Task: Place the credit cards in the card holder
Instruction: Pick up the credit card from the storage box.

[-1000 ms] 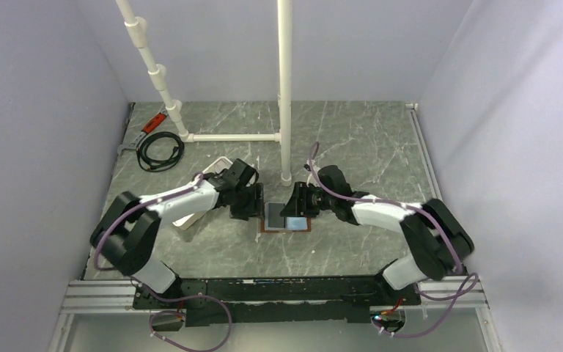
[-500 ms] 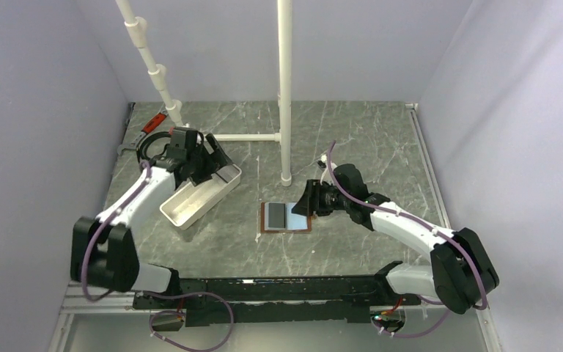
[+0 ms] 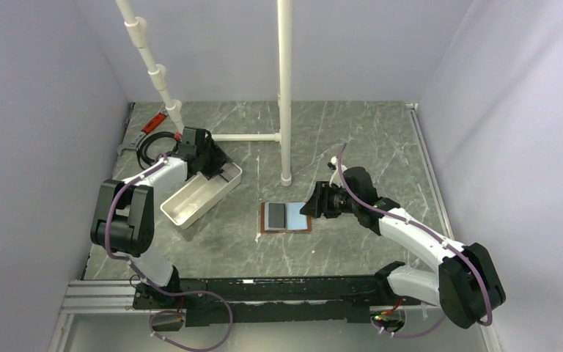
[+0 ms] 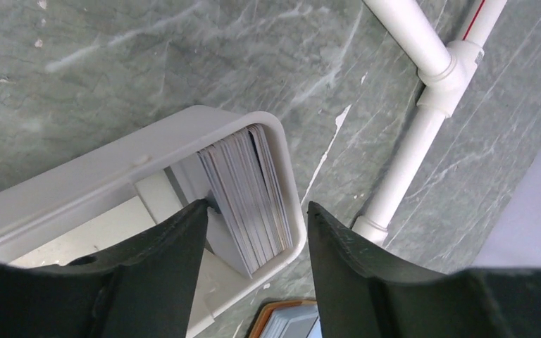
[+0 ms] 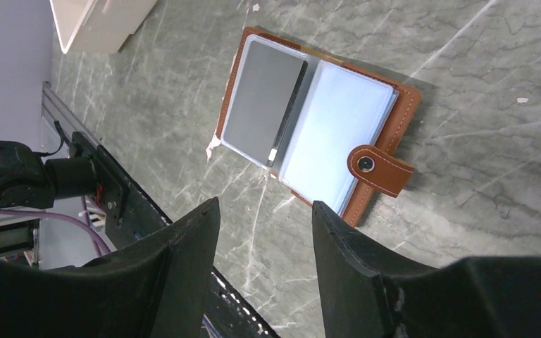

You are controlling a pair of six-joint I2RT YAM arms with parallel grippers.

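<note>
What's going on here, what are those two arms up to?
Cards are being moved from a white tray into a card holder. The left gripper hangs with open jaws over the stack in the tray, nothing picked up. The right gripper hovers open and empty by the holder, which lies open on the table with a grey card in one side.
</note>
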